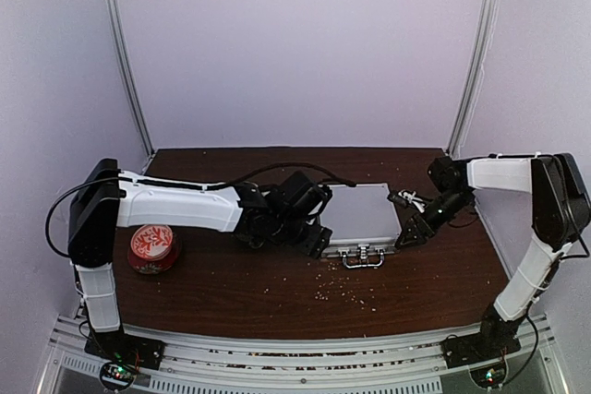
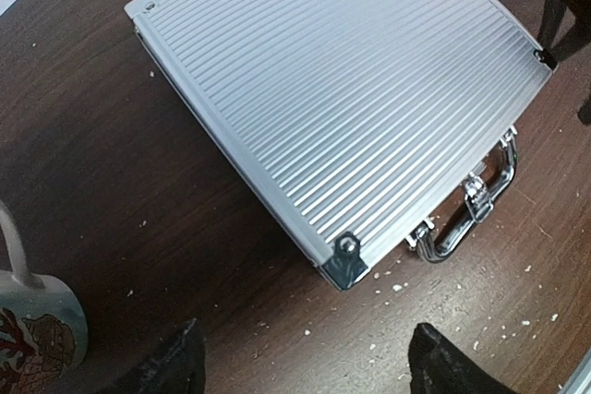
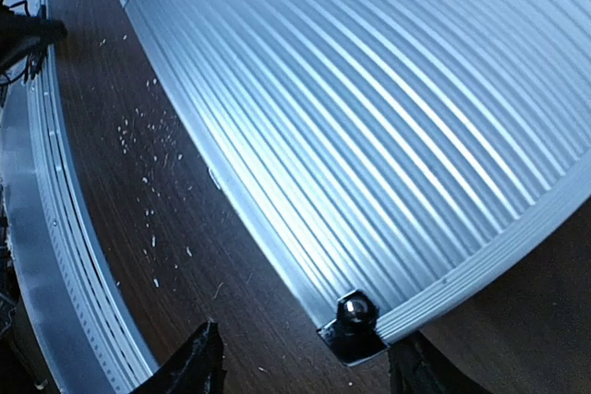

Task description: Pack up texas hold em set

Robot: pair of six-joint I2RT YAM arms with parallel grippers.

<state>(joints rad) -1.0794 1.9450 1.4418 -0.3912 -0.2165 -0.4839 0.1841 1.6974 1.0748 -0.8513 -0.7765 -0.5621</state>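
The silver ribbed briefcase (image 1: 362,212) lies shut and flat on the brown table, its metal handle (image 1: 362,256) toward the near edge. My left gripper (image 1: 316,241) hovers open just off the case's near left corner (image 2: 346,260); the left wrist view shows its gripper (image 2: 305,366) empty, with the case (image 2: 351,80) and handle (image 2: 476,205) ahead. My right gripper (image 1: 412,232) is open at the near right corner; in the right wrist view the gripper (image 3: 305,371) straddles that corner cap (image 3: 355,329) of the case (image 3: 388,117). Chips, card box, dealer button and dice are out of view.
A round red-and-white tin (image 1: 152,248) stands at the left, beside my left arm. A white patterned mug (image 2: 37,334) sits left of the left gripper. Pale crumbs (image 1: 346,291) lie scattered in front of the case. The metal rail (image 3: 37,228) runs along the table's near edge.
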